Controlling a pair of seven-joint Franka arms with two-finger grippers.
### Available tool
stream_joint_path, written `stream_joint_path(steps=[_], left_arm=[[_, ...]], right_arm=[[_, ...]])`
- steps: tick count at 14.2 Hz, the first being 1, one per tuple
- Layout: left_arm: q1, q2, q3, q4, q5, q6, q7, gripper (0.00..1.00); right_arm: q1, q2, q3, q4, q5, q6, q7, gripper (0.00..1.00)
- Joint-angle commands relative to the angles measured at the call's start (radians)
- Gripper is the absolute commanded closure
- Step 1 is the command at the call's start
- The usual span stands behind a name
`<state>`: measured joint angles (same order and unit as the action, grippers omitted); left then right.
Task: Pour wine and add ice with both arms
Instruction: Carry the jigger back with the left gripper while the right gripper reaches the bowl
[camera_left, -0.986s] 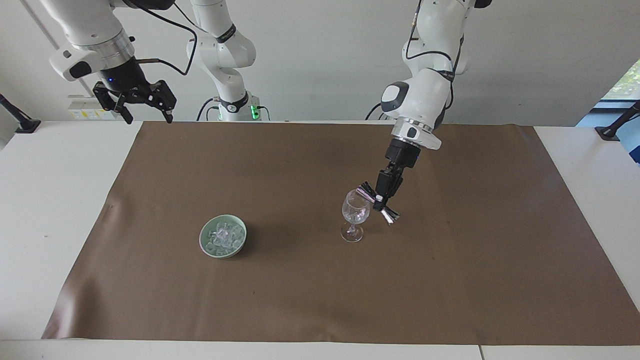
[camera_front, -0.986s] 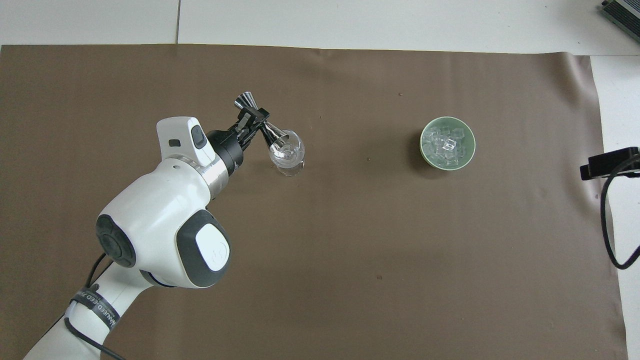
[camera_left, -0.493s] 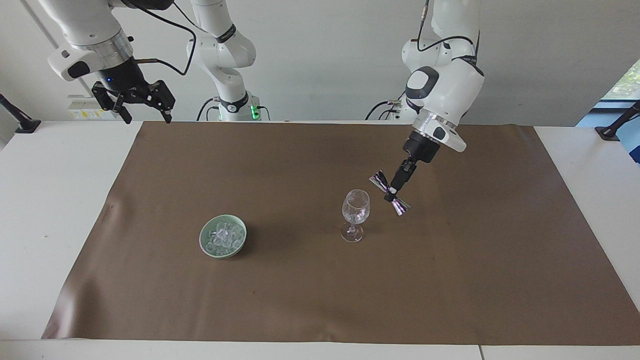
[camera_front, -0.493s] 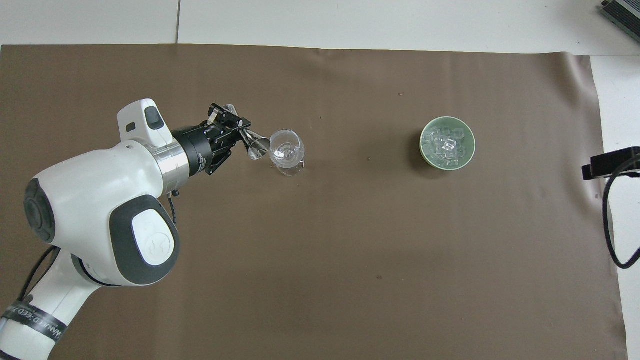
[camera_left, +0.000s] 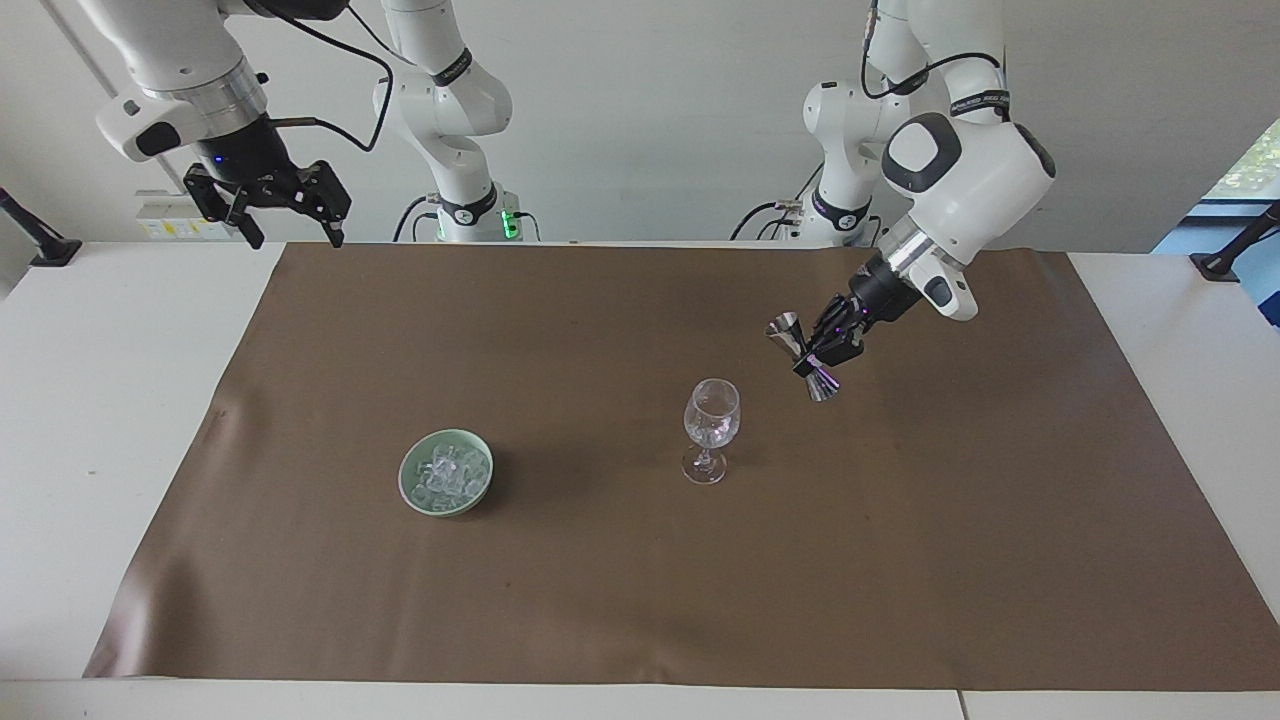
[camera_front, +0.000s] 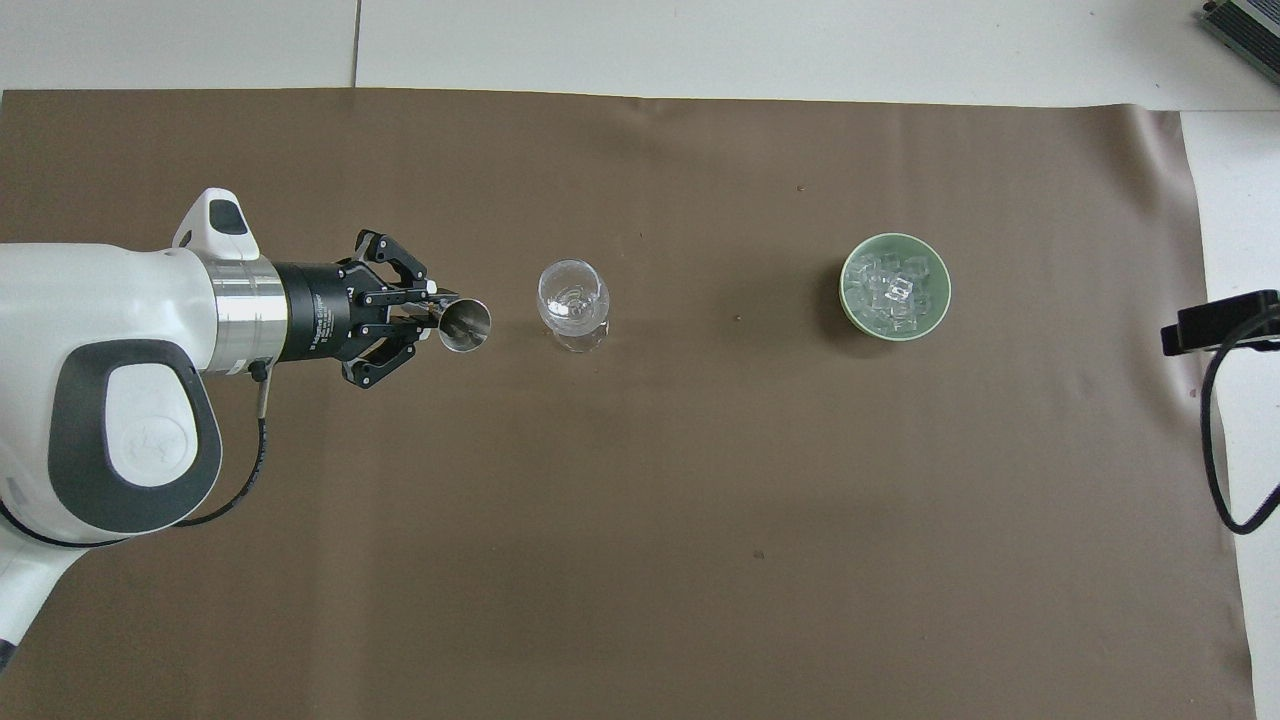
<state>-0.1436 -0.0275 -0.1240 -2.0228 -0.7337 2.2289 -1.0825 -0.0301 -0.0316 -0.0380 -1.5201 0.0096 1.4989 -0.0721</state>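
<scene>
Left hand: your left hand (camera_left: 822, 347) pinches the steel jigger (camera_left: 803, 357) at its waist; a second ago it held the jigger tipped against the rim of the stemmed glass (camera_left: 711, 428); it has since drawn back toward the left arm's end of the desk and hangs over bare brown mat (camera_left: 620, 600), clear of the glass.
Jigger: its mouth now faces up toward the overhead camera; nothing can be seen leaving it.
Glass: upright on the mat, unmoved; you can take the pour as done.
Ice: the ice (camera_left: 446, 476) lies untouched in the green bowl (camera_left: 412, 492), toward the right arm's end, well apart from the glass.
Right hand: your right hand (camera_left: 287, 212) waits spread, raised over the mat's corner near its base; the ice step looks to be next.
</scene>
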Motion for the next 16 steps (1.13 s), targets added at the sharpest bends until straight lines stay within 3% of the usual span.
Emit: stream_joint_path(steps=[1,5,11,16], left_arm=[[0.074,0.021,-0.006,0.015,-0.097,-0.127,-0.042,1.0],[0.157,0.083,-0.006,0.015,-0.222,-0.294,-0.042,1.0],[0.257,0.201,-0.006,0.05,-0.27,-0.402,-0.04,1.0],[0.315,0.244,-0.006,0.065,-0.305,-0.407,-0.042,1.0]], right_arm=[[0.001,-0.027,0.001,-0.064,0.018,0.072,0.002,0.0],[0.028,-0.008,0.003,-0.15,0.02,0.196,0.05,0.0],[0.067,0.104,0.003,-0.285,0.02,0.429,0.201,0.0],[0.074,0.145,0.003,-0.313,0.02,0.506,0.339,0.0]])
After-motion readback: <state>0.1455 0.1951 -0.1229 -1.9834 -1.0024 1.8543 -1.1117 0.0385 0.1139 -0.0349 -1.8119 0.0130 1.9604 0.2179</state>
